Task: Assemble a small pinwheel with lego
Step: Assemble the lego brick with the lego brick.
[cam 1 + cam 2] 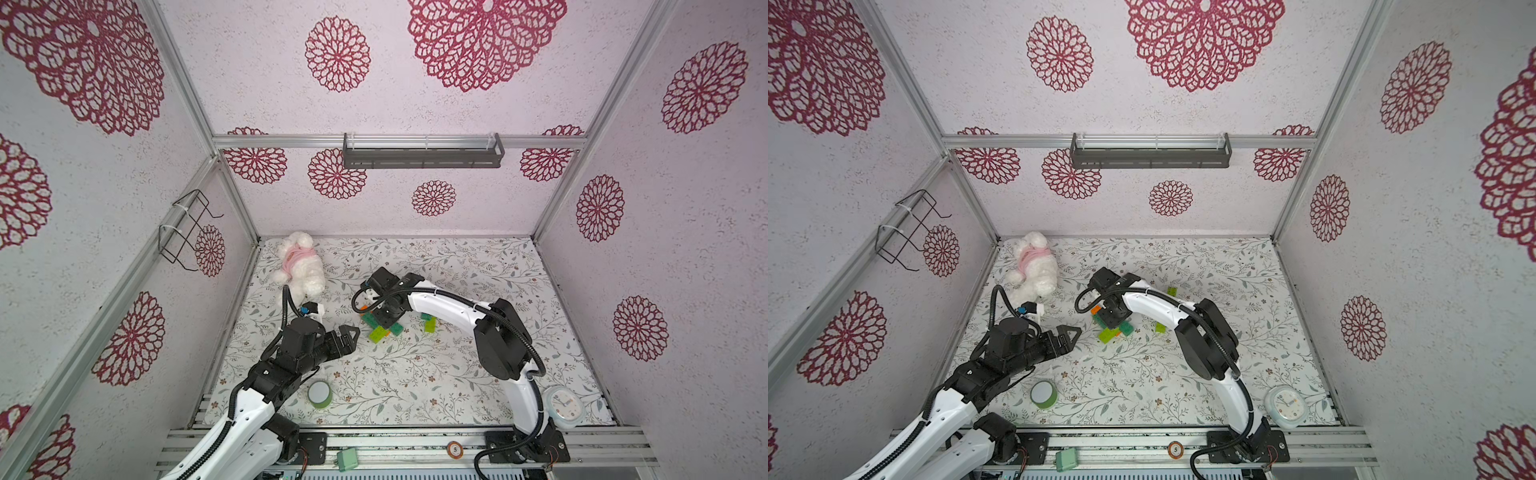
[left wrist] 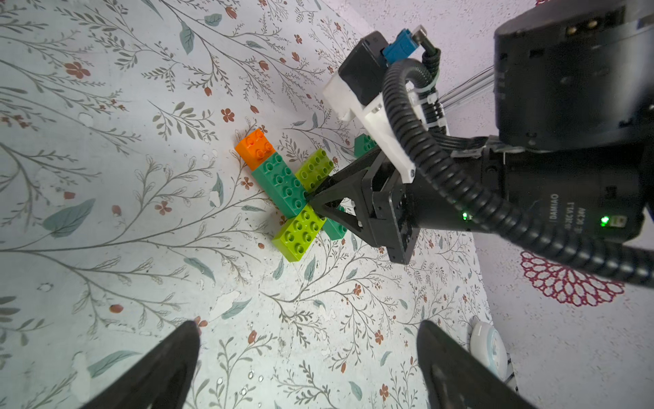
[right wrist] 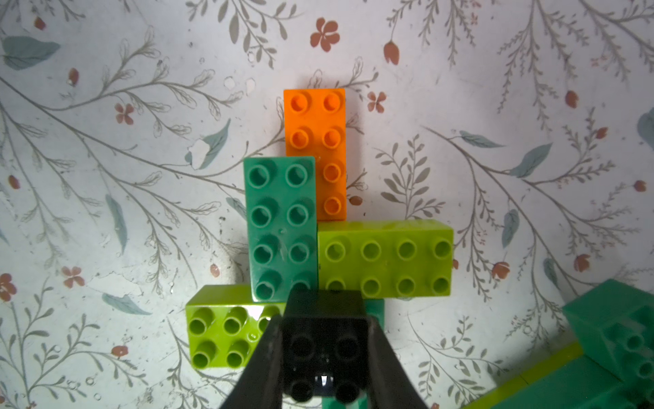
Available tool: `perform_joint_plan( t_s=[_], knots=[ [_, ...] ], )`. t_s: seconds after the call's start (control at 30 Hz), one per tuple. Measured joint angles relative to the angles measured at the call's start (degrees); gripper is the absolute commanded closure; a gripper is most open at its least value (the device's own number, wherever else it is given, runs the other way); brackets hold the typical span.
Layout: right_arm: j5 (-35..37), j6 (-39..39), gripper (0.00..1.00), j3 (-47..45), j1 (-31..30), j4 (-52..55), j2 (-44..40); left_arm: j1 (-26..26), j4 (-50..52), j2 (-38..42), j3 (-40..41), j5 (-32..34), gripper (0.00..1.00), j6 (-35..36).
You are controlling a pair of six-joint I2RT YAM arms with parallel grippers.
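Work cell from above: a table (image 1: 457, 374) covered with a pale sheet printed with leafy sprigs and small red flowers, enclosed by white textured walls (image 1: 415, 104) that bear crimson rosettes. A plush toy (image 1: 301, 270), a green tape roll (image 1: 320, 394) and a clock (image 1: 564, 405) lie toward the table's edges. Near the middle the lego cluster (image 2: 290, 198) lies flat: an orange brick (image 3: 315, 120), a dark green brick (image 3: 279, 226) and lime green bricks (image 3: 385, 258) radiate from a common centre. The right gripper (image 2: 316, 194) points down over that centre, closed part-way on a square black brick (image 3: 323, 350), one finger on each side. Whether the brick is seated cannot be told. The left gripper (image 2: 308, 325), fingers spread wide and holding nothing, hovers just beside the cluster without touching it.
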State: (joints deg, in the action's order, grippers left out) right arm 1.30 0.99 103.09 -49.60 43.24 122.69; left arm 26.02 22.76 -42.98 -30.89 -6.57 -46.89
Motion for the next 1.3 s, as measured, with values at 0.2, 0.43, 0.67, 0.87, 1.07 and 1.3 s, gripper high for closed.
perform_joint_plan(
  t_s=[0.2, 0.43, 0.67, 0.87, 1.07, 1.3],
  knots=[
    [-0.04, 0.02, 0.84, 1.75, -0.11, 0.55, 1.18, -0.17, -0.31, -0.46, 0.0, -0.2, 0.03, 0.0],
    [0.52, 0.04, 0.84, 2.78, -0.33, 1.25, 2.14, -0.22, -0.7, -0.87, 0.22, -0.37, 0.03, 0.0],
    [1.09, 0.22, 0.84, 3.91, -0.33, 2.8, 2.75, -0.59, -0.79, -0.92, 0.44, -0.42, 0.03, 0.02],
    [1.05, 0.5, 0.84, 6.16, -0.33, 5.05, 4.02, -0.7, -0.9, -0.92, 0.44, -0.42, 0.03, 0.17],
    [0.39, 0.59, 0.84, 7.3, -0.31, 6.34, 4.74, -0.74, -1.05, -1.01, 0.44, -0.46, 0.03, 0.17],
    [0.35, 1.46, 0.77, 8.98, -0.17, 7.69, 5.44, -0.85, -1.05, -1.01, 0.44, -0.44, 0.03, 0.24]
  ],
)
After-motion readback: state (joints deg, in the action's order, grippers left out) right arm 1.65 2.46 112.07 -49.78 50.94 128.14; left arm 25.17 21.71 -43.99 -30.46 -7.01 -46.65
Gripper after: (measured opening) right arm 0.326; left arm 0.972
